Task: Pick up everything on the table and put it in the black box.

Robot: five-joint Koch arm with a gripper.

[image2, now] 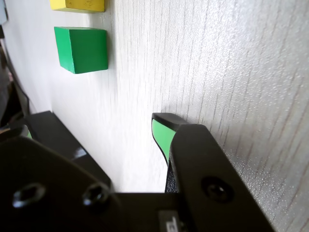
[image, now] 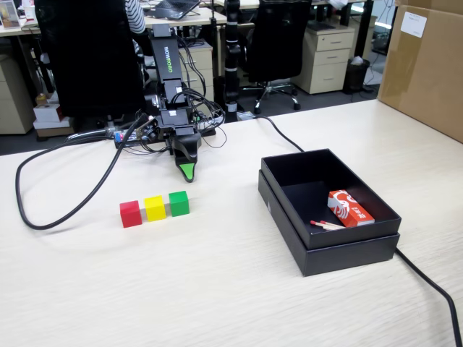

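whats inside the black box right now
In the fixed view the black box holds a red-and-white packet and a few matchsticks. No cubes are inside. Its near wall hides a strip of the floor.

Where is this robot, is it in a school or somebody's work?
Most likely an office. Behind the table stand black swivel chairs, desks with beige drawer cabinets and a laptop. The robot's claw rests near three colored cubes.
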